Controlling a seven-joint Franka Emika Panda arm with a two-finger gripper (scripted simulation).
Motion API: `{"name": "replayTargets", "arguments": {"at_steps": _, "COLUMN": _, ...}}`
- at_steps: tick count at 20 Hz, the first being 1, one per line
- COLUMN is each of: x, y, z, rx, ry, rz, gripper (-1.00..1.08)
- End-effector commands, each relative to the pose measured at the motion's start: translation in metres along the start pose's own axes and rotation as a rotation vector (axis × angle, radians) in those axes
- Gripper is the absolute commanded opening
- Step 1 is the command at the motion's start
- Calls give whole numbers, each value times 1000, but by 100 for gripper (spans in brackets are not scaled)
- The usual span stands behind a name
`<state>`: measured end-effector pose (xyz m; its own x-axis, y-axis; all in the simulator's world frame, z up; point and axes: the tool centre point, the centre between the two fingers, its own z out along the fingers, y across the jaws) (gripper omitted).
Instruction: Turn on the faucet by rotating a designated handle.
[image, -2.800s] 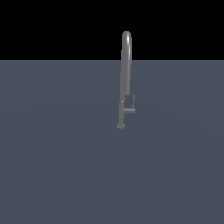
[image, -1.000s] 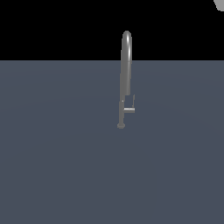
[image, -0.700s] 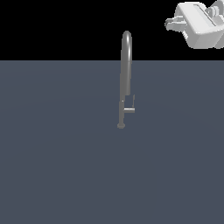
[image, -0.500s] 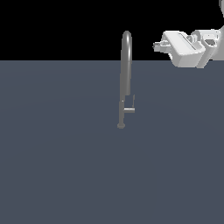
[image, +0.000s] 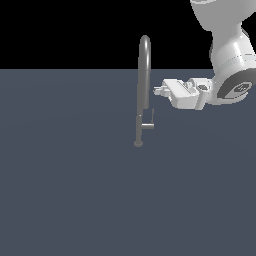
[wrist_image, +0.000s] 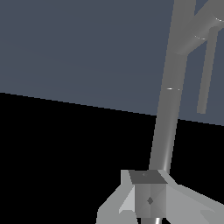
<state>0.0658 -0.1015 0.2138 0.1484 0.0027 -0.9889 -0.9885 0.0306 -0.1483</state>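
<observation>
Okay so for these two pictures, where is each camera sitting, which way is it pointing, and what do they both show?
Exterior view: off the arm, looking slightly down across the dark grey surface at the faucet; the white arm reaches in from the exterior view's right, its claw level with the stem, above the handle.
Wrist view: on the wrist, looking along the claw at the faucet's stem close up; only the claw's grey tip shows.
Shared: the faucet, the handle, the claw and the grey surface.
</observation>
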Motion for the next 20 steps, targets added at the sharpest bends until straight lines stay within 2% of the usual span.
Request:
{"name": "replayTargets", "arguments": {"at_steps": 1, "x": 19, "y": 1, "z": 9, "rx": -8, "ry": 0, "rz": 47, "gripper": -100}}
{"name": "replayTargets", "arguments": {"at_steps": 7, "x": 45, "y": 4, "z": 21, "rx": -19, "ry": 3, "rz": 111, "gripper": -100}}
{"name": "replayTargets", "arguments": {"at_steps": 15, "x": 49, "y": 4, "z": 20, "rx": -16, "ry": 4, "rz": 118, "gripper": -100}}
{"name": "replayTargets", "arguments": {"at_steps": 20, "x": 61, "y": 7, "z": 13, "rx": -1, "ry": 6, "rz": 141, "gripper": -100}}
